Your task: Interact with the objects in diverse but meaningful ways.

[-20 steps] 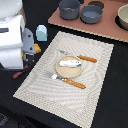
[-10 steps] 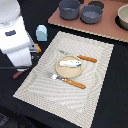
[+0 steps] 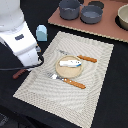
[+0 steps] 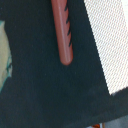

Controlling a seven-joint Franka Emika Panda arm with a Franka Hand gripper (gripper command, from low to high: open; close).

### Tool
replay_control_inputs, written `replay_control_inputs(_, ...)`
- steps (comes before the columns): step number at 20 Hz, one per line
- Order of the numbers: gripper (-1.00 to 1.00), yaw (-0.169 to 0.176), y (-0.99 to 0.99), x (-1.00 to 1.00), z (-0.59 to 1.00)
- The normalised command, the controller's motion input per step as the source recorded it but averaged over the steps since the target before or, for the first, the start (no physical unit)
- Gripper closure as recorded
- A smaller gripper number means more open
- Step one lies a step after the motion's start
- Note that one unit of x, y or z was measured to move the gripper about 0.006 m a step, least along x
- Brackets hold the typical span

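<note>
gripper: hidden under arm body, fingers' state can't tell | red-brown notched toy sausage [image 4: 63,31] on dark table just off woven beige placemat [image 3: 75,75] edge, ungrasped | silver toy fish [image 3: 70,63] on plate mid-mat | pale blue house-shaped carton [image 3: 42,32] beside mat's far corner | progress: pickup pending

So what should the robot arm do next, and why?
Probably lower straight toward the sausage. The wrist view shows it lying alone on the dark table beside the placemat, with nothing touching it. The gripper itself isn't visible, so I can't tell whether it's open.
</note>
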Motion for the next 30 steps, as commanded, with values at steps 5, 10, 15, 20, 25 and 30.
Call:
replay_control_inputs(5, -1.0, 0.06, 0.0, -0.44, -0.38)
replay_control_inputs(10, -1.0, 0.053, 0.01, -0.28, -0.33)
replay_control_inputs(15, -1.0, 0.045, 0.1, -0.11, -0.28)
replay_control_inputs(20, -1.0, 0.047, 0.11, -0.15, -0.35)
replay_control_inputs(25, 1.0, 0.051, 0.06, -0.18, -0.4)
replay_control_inputs(30, 1.0, 0.056, 0.02, -0.22, -0.42)
